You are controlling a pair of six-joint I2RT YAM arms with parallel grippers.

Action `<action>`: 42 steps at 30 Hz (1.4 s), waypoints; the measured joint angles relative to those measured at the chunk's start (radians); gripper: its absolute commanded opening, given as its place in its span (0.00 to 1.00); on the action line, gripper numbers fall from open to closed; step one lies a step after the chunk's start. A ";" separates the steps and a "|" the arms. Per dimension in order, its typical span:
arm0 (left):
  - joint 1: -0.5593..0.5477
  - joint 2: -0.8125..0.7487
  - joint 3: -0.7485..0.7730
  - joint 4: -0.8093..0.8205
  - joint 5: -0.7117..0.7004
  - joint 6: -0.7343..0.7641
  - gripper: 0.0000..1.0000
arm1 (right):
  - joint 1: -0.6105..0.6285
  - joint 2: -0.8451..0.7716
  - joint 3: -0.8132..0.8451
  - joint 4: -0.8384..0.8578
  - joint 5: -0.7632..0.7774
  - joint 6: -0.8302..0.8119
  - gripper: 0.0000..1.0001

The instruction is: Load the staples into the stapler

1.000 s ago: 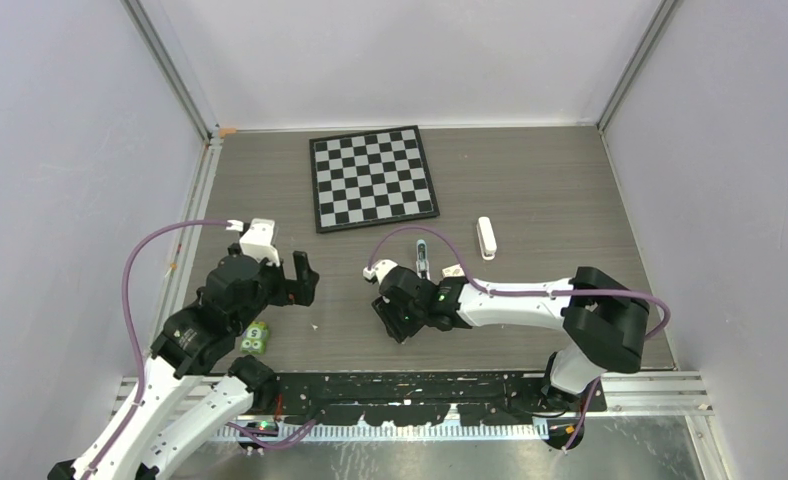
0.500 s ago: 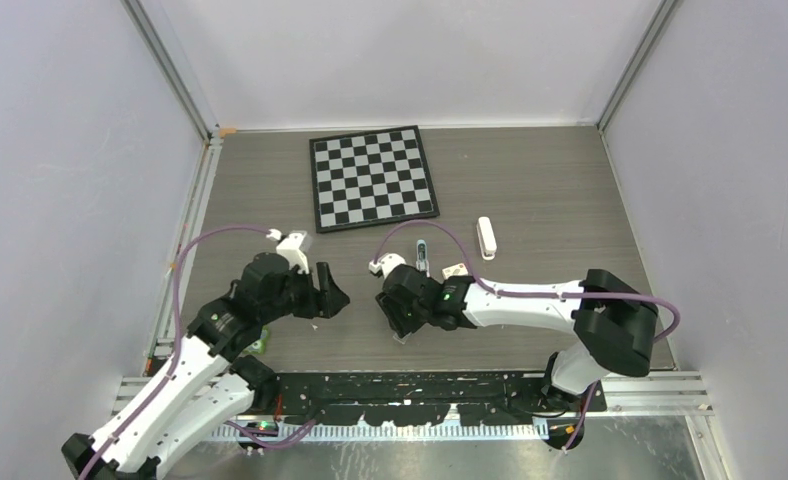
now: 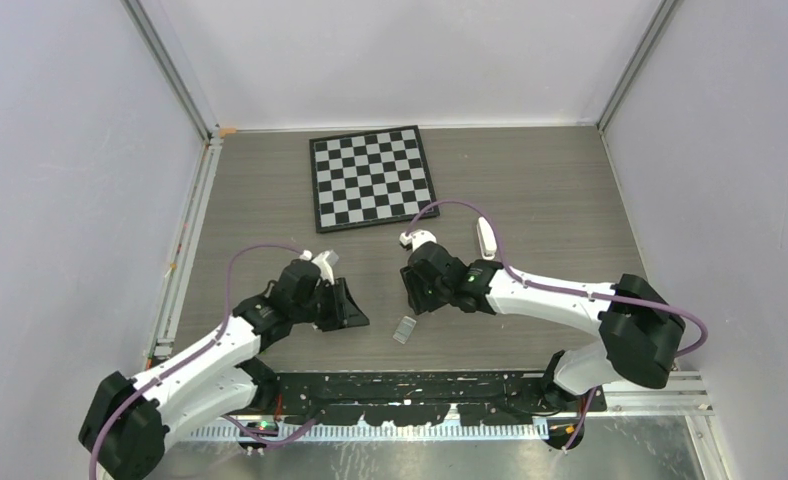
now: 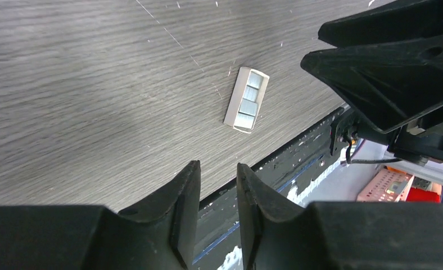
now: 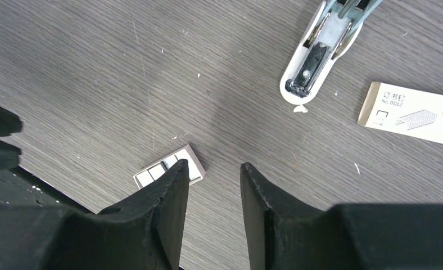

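Grey wood-grain tabletop (image 3: 570, 180), pale lilac walls, and a black-and-white chequered board (image 3: 372, 178) at the back. The small flat silvery-grey block of metal staples (image 4: 247, 99) lies in a shallow pale tray (image 4: 236, 97) near the front edge, between the arms. The slim white plastic stapler (image 3: 486, 237) lies well apart, right of the board. The left gripper (image 4: 216, 169) and right gripper (image 5: 213, 169) each stand slightly parted, holding nothing.

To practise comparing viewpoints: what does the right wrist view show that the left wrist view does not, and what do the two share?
Only the right wrist view shows a white and light-blue plastic object and a printed cream card box. Both wrist views show the black front rail at the table's edge. Both show the small flat silvery-grey block of staples, lying free on the grey wood-grain table.
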 measured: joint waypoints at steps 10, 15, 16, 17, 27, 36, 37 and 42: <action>-0.131 0.192 -0.087 0.262 -0.001 -0.097 0.27 | -0.022 -0.035 -0.042 -0.002 -0.068 0.041 0.44; -0.183 0.313 -0.090 0.367 -0.002 -0.129 0.24 | -0.024 -0.039 -0.045 0.010 -0.106 0.057 0.44; -0.190 0.326 -0.091 0.383 -0.005 -0.137 0.23 | -0.024 -0.045 -0.049 0.014 -0.108 0.061 0.44; -0.197 0.334 -0.092 0.397 -0.009 -0.142 0.23 | -0.024 -0.052 -0.053 0.016 -0.110 0.065 0.44; -0.212 0.373 -0.107 0.486 -0.044 -0.145 0.20 | -0.029 -0.100 -0.085 0.023 -0.086 0.093 0.44; -0.212 0.451 -0.107 0.585 -0.046 -0.143 0.18 | -0.044 -0.148 -0.102 0.021 -0.056 0.113 0.45; -0.212 0.457 -0.107 0.595 -0.045 -0.143 0.18 | -0.047 -0.151 -0.105 0.021 -0.055 0.116 0.45; -0.212 0.449 -0.106 0.614 -0.055 -0.142 0.24 | -0.050 -0.166 -0.120 0.020 -0.053 0.128 0.45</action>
